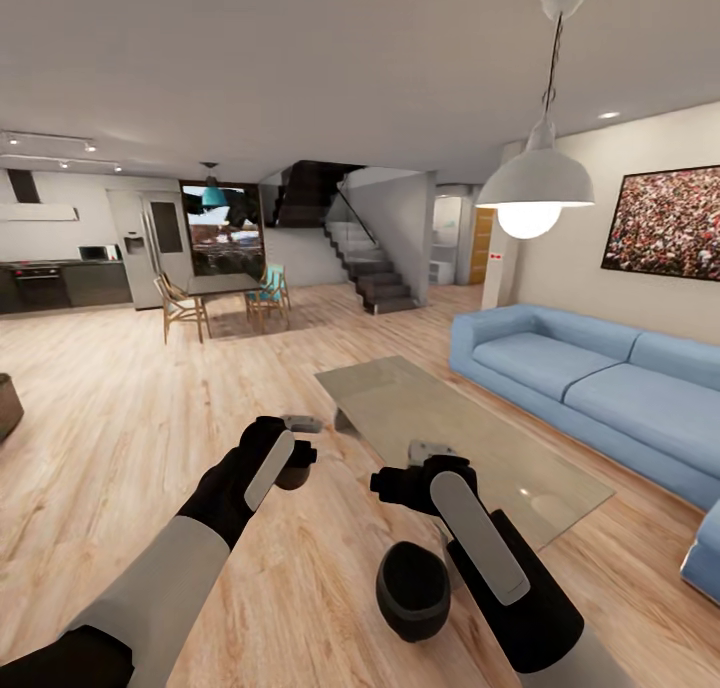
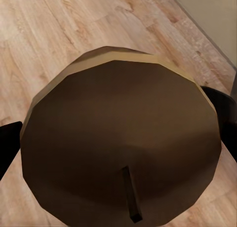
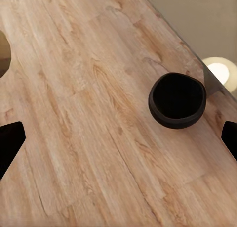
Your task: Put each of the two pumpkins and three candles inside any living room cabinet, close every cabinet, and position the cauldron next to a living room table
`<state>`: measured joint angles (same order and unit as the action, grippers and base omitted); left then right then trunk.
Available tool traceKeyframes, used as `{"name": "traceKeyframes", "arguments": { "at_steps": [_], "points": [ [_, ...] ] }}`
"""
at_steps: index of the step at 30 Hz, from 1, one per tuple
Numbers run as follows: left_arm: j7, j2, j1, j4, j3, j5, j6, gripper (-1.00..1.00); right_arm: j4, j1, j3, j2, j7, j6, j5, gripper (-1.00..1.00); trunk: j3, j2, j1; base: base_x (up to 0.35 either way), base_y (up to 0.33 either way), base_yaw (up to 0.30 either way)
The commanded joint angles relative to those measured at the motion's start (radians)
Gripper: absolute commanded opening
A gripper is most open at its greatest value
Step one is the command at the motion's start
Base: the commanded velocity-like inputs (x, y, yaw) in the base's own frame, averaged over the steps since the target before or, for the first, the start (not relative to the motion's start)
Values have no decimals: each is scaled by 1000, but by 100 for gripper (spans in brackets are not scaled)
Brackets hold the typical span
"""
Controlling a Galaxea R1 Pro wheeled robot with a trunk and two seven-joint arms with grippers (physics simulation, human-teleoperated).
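The left gripper (image 1: 297, 446) is clamped on a brown candle (image 2: 121, 143), held above the wood floor (image 1: 120, 418) just off the near corner of the glass coffee table (image 1: 455, 433). The right gripper (image 1: 425, 468) hangs with jaws apart above the floor. The black cauldron (image 1: 412, 590) stands on the floor beside the table's near edge.

Both your arms reach forward and low, forearms angled inward toward each other. Your left claw (image 1: 290, 463) is clamped on a brown candle (image 2: 121, 143) (its fingers (image 2: 222, 115) press either side in the wrist view). Your right claw (image 1: 425, 468) holds nothing, its fingers (image 3: 10, 143) spread wide apart.
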<state>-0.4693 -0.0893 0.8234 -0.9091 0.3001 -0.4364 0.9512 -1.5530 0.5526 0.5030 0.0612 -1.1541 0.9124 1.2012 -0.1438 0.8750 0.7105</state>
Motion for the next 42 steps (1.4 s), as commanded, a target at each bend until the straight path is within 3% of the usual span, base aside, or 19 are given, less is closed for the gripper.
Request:
{"name": "traceKeyframes", "arguments": {
  "at_steps": [1,14,30,42],
  "points": [
    [-11,0,1,-1,2,-10,2,-100,-1,1,0,0,-10,7,9,100,2,-6,-4,0,0,49],
    [-9,1,2,-1,2,-12,2,-100,-1,1,1,1,-10,6,10,100,43,-97,-54,0,0,21],
    [-9,1,1,-1,2,-12,1,-100,-1,1,18,8,-10,6,9,100,108,-209,-115,0,0,217],
    [-4,2,1,-2,1,-24,0,-100,1,1,19,8,-10,8,9,100,120,-209,-115,0,0,234]
  ]
}}
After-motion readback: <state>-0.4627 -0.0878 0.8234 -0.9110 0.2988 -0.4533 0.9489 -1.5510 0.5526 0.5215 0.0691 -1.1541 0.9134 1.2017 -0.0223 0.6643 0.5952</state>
